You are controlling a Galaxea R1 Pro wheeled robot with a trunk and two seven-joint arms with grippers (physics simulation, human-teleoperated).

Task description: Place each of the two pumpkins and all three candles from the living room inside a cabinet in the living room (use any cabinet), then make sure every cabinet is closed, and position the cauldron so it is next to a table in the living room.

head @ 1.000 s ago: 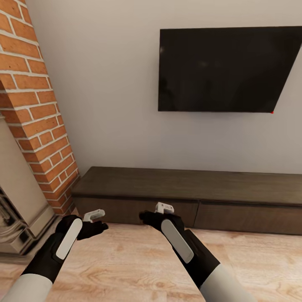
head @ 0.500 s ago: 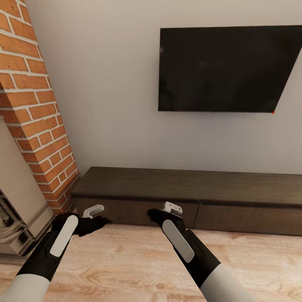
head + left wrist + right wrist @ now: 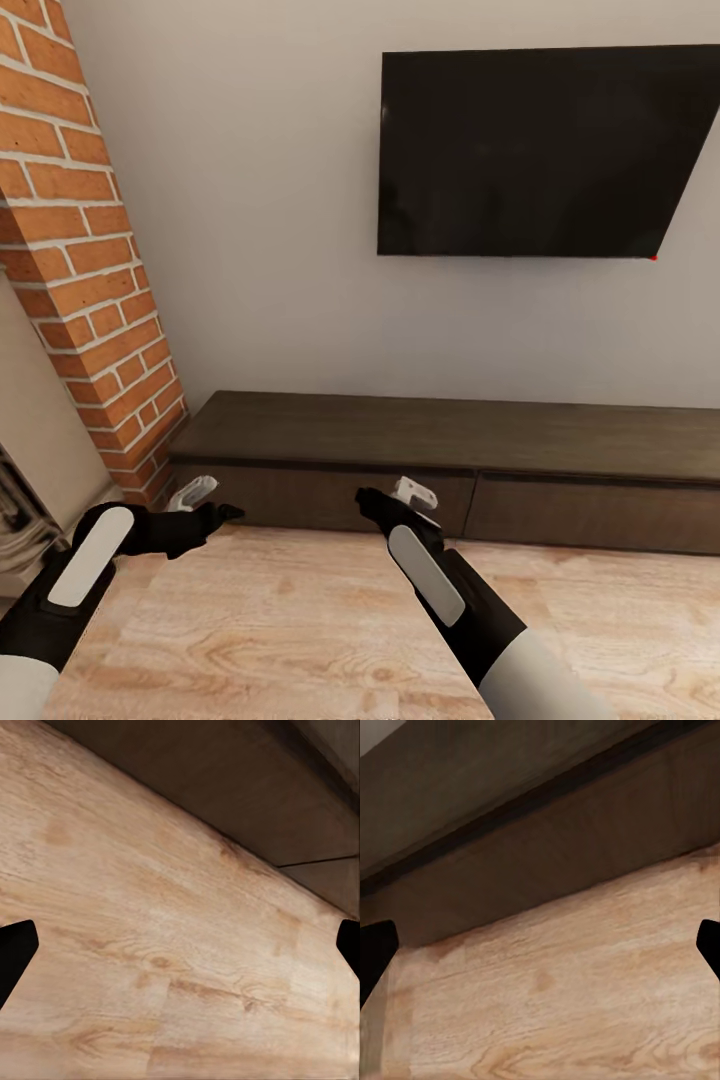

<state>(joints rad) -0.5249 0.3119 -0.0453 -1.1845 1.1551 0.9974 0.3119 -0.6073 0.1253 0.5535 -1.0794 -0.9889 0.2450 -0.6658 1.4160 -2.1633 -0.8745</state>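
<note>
— Two empty grippers, then: what do you have in front of you?

— Your left gripper [image 3: 225, 513] and right gripper [image 3: 366, 496] hang low over the plank floor [image 3: 300, 640], fingers spread wide, grasping nothing. The cabinet [image 3: 440, 440] runs along the far wall under the television [image 3: 540, 150], every front flush, just beyond both hands.

— What could go wrong?

— Those fronts have no handles. Push your fingertips in carelessly and they may skid off the wood or jam against it. On your left, the brick fireplace [image 3: 80, 250] stands near that arm; swing wide and you could clip it.
</note>
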